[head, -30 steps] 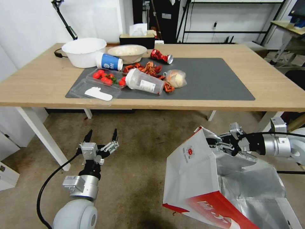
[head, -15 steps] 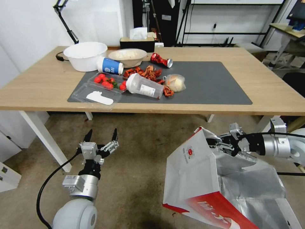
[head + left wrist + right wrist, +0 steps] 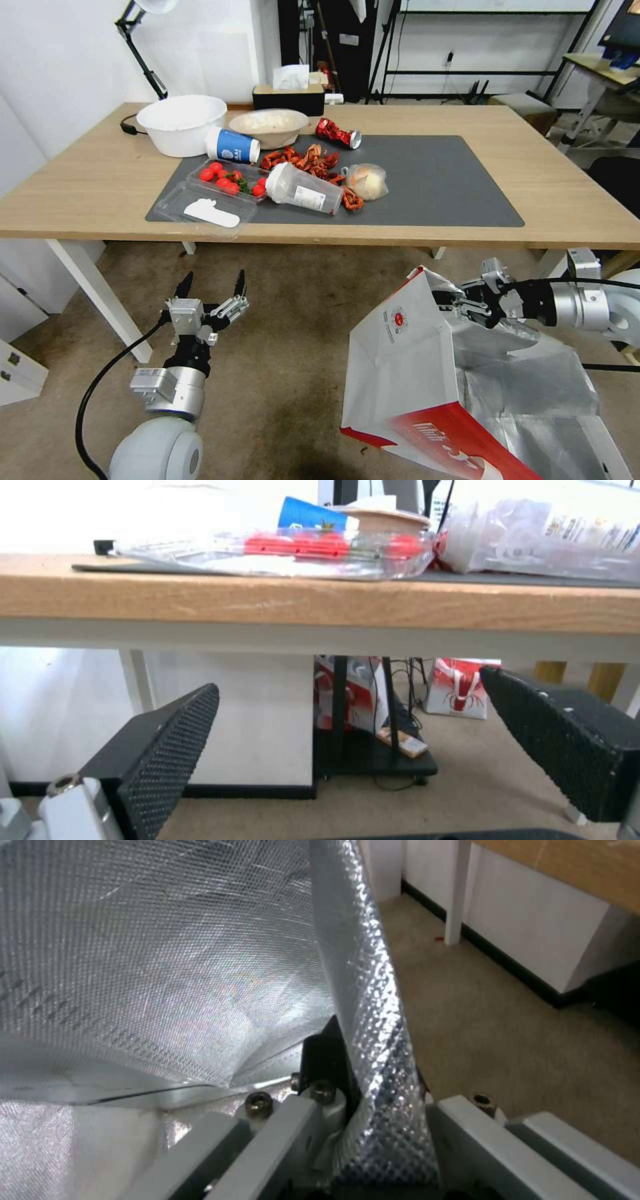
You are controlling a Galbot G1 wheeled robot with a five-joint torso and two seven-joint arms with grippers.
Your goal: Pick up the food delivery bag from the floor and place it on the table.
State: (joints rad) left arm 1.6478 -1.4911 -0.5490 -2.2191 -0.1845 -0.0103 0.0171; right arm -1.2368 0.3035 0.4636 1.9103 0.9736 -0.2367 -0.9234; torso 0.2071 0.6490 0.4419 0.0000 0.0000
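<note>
The food delivery bag (image 3: 407, 360), white and red with a silver foil lining, tilts at the lower right over the floor (image 3: 300, 333); its base runs out of view. My right gripper (image 3: 453, 303) is shut on the bag's top rim. The right wrist view shows the foil wall (image 3: 363, 990) pinched between its fingers. My left gripper (image 3: 212, 283) is open with nothing in it, below table height at the lower left. The left wrist view looks between its pads (image 3: 167, 745) at the table's front edge (image 3: 333, 602). The table (image 3: 567, 193) stands ahead with a dark grey mat (image 3: 440, 180).
On the mat's left half lie a blue cup (image 3: 232, 145), a tomato tray (image 3: 230, 179), a clear shaker bottle (image 3: 303, 188), a crushed red can (image 3: 338, 133) and food scraps. The mat's right third is bare. A white table leg (image 3: 100, 293) stands left of my left gripper.
The camera has moved: the table now sits a little lower in the picture, with more of the room behind it in view. Both grippers and the bag keep their places.
</note>
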